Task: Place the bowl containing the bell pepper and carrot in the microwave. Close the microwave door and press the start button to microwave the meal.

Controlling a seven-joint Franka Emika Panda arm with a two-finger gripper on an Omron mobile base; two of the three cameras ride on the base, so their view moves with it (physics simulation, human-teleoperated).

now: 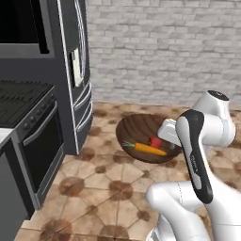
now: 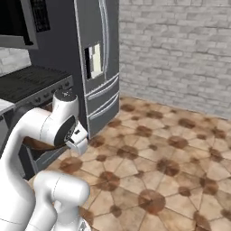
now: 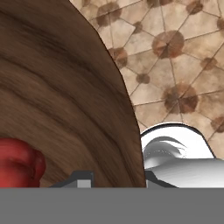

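While gripped at its rim by the pincer [image 3: 114, 183], bowl [image 1: 136, 129] with carrot [image 1: 147, 149] and bell pepper [image 1: 156, 141] inside.

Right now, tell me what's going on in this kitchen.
The white robot arm is carrying the wide, dark brown wood-grain bowl in the air above the tiled floor, gripping it at its right rim. The slim orange carrot and the small red bell pepper piece lie inside it. The tall grey fridge and the black oven stand to the left. The bowl has not reached a microwave yet.
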